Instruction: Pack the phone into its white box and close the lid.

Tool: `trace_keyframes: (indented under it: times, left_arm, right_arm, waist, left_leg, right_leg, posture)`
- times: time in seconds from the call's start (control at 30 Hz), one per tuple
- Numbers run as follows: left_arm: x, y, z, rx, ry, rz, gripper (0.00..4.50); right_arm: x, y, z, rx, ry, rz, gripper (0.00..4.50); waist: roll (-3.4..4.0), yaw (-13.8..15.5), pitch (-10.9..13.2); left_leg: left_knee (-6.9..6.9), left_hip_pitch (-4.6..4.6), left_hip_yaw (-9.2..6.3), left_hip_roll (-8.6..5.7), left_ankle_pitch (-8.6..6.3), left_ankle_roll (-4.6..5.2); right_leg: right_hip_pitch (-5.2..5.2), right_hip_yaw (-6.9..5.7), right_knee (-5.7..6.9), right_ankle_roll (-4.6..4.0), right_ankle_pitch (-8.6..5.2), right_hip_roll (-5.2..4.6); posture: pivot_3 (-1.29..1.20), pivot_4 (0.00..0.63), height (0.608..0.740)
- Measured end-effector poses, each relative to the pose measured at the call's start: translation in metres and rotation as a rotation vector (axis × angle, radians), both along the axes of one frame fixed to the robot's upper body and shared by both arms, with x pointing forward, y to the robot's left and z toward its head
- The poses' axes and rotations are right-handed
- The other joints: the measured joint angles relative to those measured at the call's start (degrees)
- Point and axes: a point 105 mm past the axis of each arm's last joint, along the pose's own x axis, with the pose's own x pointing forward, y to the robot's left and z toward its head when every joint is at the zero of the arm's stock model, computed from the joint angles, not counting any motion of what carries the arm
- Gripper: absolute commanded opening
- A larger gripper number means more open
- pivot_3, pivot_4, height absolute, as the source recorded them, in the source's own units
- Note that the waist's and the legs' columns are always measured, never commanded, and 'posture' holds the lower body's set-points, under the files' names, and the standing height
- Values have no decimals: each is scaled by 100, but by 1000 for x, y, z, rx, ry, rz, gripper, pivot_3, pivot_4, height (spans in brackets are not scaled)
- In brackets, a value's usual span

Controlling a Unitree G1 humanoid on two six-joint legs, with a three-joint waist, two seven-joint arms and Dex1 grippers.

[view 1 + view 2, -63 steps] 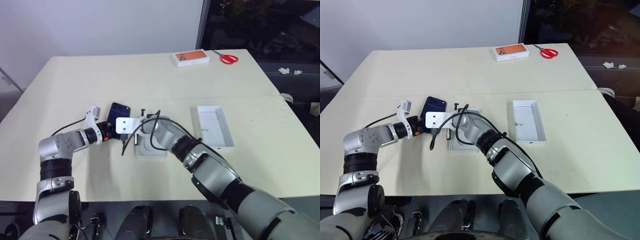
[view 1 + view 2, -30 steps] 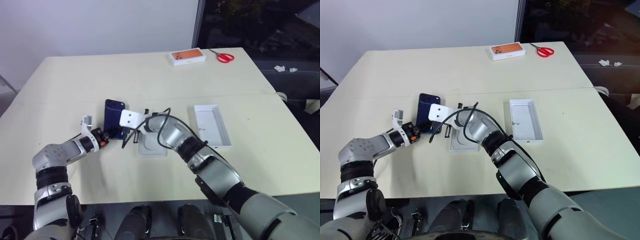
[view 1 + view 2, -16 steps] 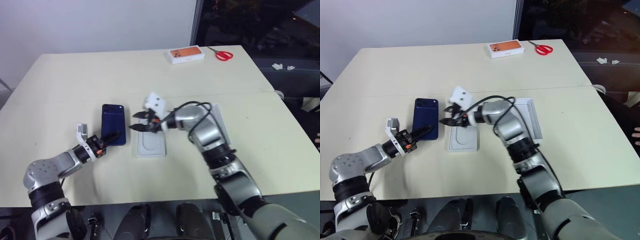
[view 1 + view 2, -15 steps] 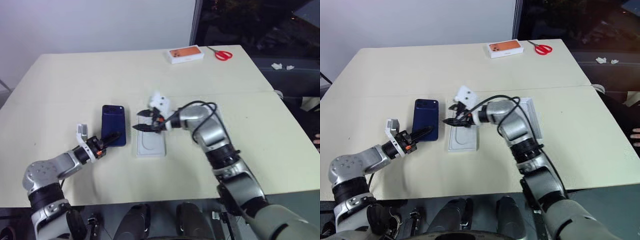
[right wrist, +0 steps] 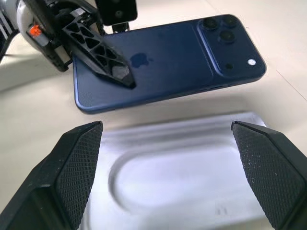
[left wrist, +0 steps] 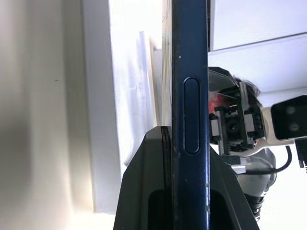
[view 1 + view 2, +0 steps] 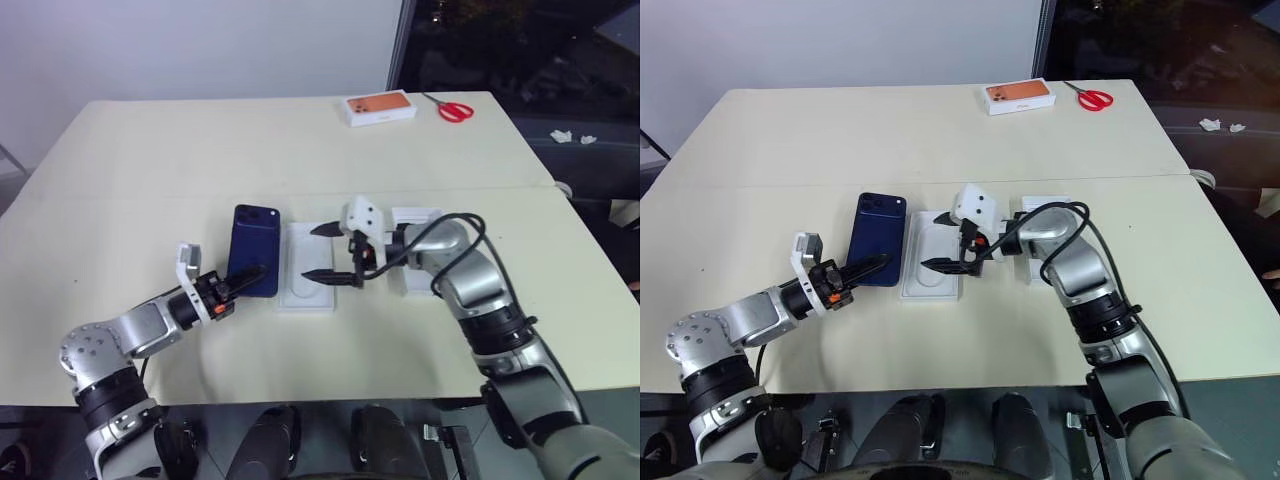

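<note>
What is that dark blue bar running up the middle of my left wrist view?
Observer: That is the phone seen edge-on. The left pincer grips its near end, with the camera-cluster side facing up.
Operator: And the white slab beside it?
Observer: A thin white insert with an oval recess, lying flat on the table.
Operator: What is the machinery beyond?
Observer: The right pincer, its jaws wide open and empty, above that insert.

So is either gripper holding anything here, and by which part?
The left gripper pinches the phone at its near end, opposite the cameras. The right gripper is open, holding nothing.
</note>
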Motion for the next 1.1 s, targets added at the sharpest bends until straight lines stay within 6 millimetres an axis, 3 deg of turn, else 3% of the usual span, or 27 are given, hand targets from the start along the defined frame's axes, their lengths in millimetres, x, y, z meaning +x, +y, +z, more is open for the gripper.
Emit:
trace_keyframes:
  times: [0.2,0.37,0.7,1.1]
  left_arm:
    - [0,-19,1,10,-2,-18,0]
    - [2,-30,-1,17,11,-13,0]
    - [8,-47,-1,17,28,-28,0]
    - [7,-53,-6,21,57,-50,0]
  right_arm:
    - [-3,-34,-13,-60,16,-42,4473]
    - [-1,-52,-10,-94,-7,-75,4473]
    - [-2,-56,-14,-96,-18,-84,4473]
    - [2,-63,-15,-106,-26,-116,4473]
  waist:
    - [-16,5,13]
    - [-19,18,18]
    - [-34,28,29]
    - [-34,21,30]
  left_leg:
    - [2,0,2,0,0,0]
    - [0,0,2,3,1,-1]
    - [5,-1,3,0,2,-1]
    - [4,-1,2,1,2,-1]
  right_leg:
    - [2,1,-1,0,0,-1]
    - [2,0,-1,0,0,1]
    - [6,1,-2,0,0,-1]
    - [5,2,-2,0,0,-1]
  posture:
    - [0,150,740]
    - [0,150,740]
    - [0,150,740]
    - [0,150,740]
